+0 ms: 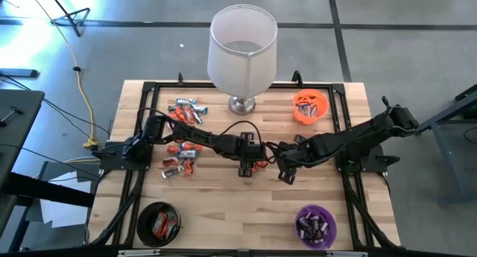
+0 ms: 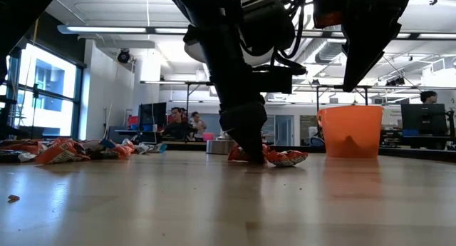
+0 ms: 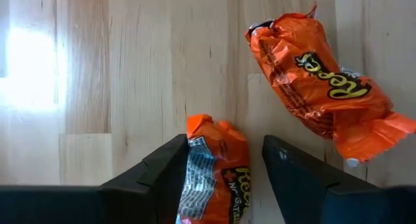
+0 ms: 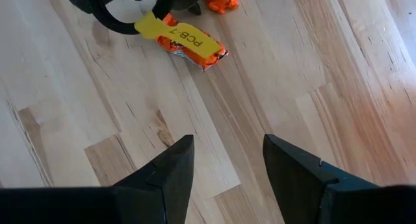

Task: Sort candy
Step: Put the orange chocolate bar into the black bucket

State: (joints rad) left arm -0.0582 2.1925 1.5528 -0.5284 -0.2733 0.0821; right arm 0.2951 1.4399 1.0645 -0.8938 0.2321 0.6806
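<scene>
Orange wrapper fills the gap between my left gripper's (image 3: pixel 224 178) fingers: one orange candy bar (image 3: pixel 218 169) lies on the table (image 1: pixel 223 205) between the two spread fingers, and I can't tell whether they touch it. A second orange bar (image 3: pixel 325 84) lies just beyond, tilted, clear of the fingers. From above, the left gripper sits mid-table, with my right gripper (image 1: pixel 287 167) just to its right, fingers spread over bare wood with nothing between them. A loose pile of candy (image 1: pixel 182 138) is spread on the table's left side. I see more wrapped pieces in the black bowl (image 1: pixel 158 223) at the near left, the purple bowl (image 1: pixel 316 226) at the near right and the orange bowl (image 1: pixel 310 106) at the far right.
</scene>
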